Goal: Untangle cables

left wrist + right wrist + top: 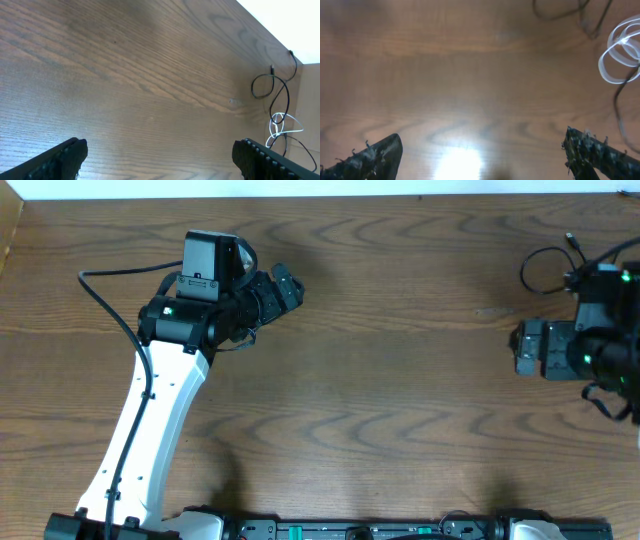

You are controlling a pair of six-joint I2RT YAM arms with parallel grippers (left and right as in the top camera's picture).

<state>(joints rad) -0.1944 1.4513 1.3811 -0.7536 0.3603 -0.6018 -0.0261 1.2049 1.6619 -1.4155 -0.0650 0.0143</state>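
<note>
Black cable (253, 89), white cable (278, 120): looped together, lying at table (400, 380) right end, just beside right jaws. Left jaws, right jaws: apart, empty, seemingly readied for first grasp; left well apart from tangle

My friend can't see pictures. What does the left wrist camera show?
A thin black cable and a white cable lie looped together at the far right of a wooden table. The left tool sits wide open at the bottom, holding nothing.
</note>
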